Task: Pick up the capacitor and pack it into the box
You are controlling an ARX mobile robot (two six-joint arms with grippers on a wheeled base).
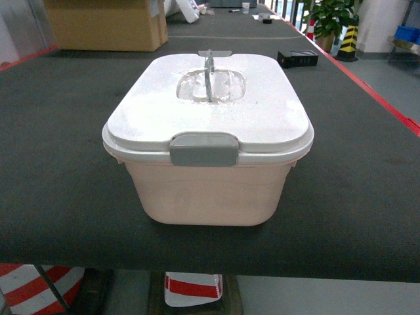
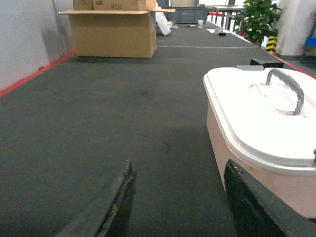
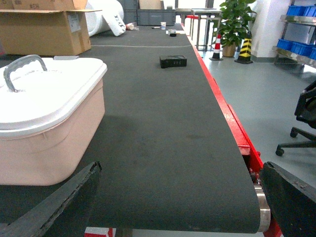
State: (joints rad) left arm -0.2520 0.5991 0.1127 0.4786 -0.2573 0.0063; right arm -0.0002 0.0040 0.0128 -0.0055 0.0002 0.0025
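The box (image 1: 207, 147), a pale pink tub with its white lid (image 1: 209, 105) seated on it, stands near the front edge of the dark belt (image 1: 59, 164), about midway across it in the head view. A grey latch tab (image 1: 204, 149) sits on the near end over the rim, and the handle (image 1: 209, 75) stands upright from a recess in the middle of the lid. No capacitor can be made out in any view. The left gripper (image 2: 180, 207) points nearly level from in front of the belt with its jaws about half closed and still closing; the box lies to its right, its near corner just behind the right finger (image 2: 256, 202) and not between the two (whether that finger touches the tub wall cannot be told). The right gripper (image 3: 182, 207) is spread wide, with the box off to its left, beyond the left finger (image 3: 59, 202), and only bare belt between the fingers. Farther up the belt stand a brown cardboard carton (image 1: 108, 25) on the left and a small black device (image 1: 297, 58) near the red right edge. Beyond that edge a potted plant (image 3: 233, 22) stands on the floor, with blue bins (image 3: 298, 12) on shelving and an office chair (image 3: 303, 121) closer by.
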